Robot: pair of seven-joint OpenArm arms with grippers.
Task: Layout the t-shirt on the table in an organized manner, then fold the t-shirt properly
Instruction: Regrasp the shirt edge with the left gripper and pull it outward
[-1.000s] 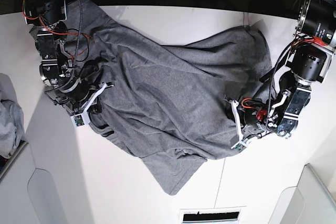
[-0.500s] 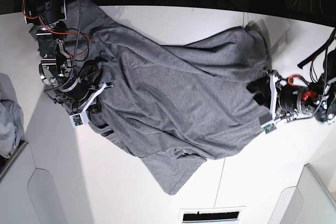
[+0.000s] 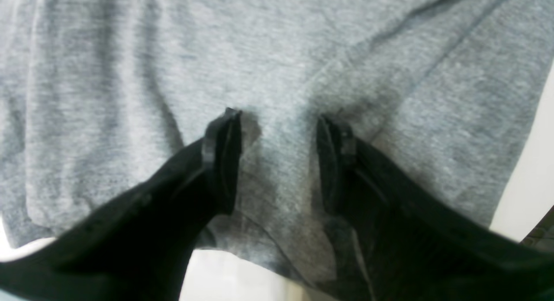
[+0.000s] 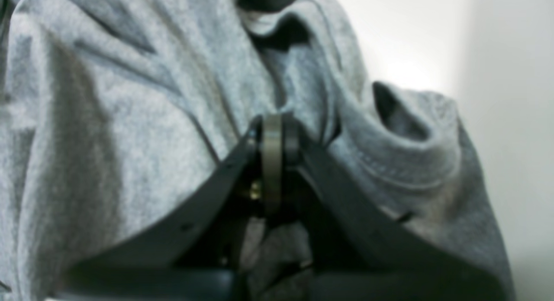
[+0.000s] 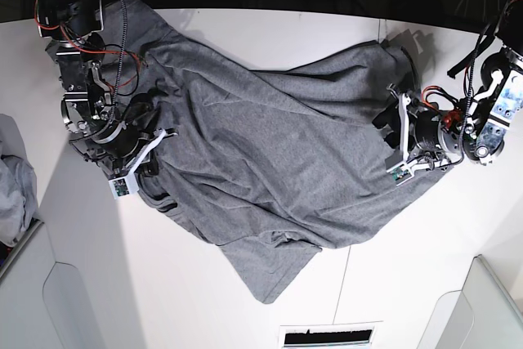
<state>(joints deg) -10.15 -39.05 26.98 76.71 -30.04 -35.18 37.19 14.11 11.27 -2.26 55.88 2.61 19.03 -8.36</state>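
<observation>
The charcoal-grey t-shirt (image 5: 270, 153) lies rumpled across the white table (image 5: 245, 32), one corner trailing toward the front edge. At its right edge my left gripper (image 5: 392, 132) hovers low over the cloth. In the left wrist view that gripper (image 3: 277, 119) is open, and flat t-shirt (image 3: 268, 58) fabric lies under the gap with nothing pinched. My right gripper (image 5: 154, 151) sits at the shirt's left side. Close up, this gripper (image 4: 272, 127) is shut on a bunched fold of the t-shirt (image 4: 130, 119), beside a rolled hem.
A lighter grey garment heap (image 5: 12, 177) lies at the left edge. White bins stand at the front left (image 5: 73, 308) and front right (image 5: 486, 308). A slotted vent (image 5: 327, 337) sits at the front edge, with a thin dark seam (image 5: 343, 284) above it.
My left arm let go of the shirt's lower right part, swung out to the right, then came back over the right edge with jaws open. The right arm stayed put.
</observation>
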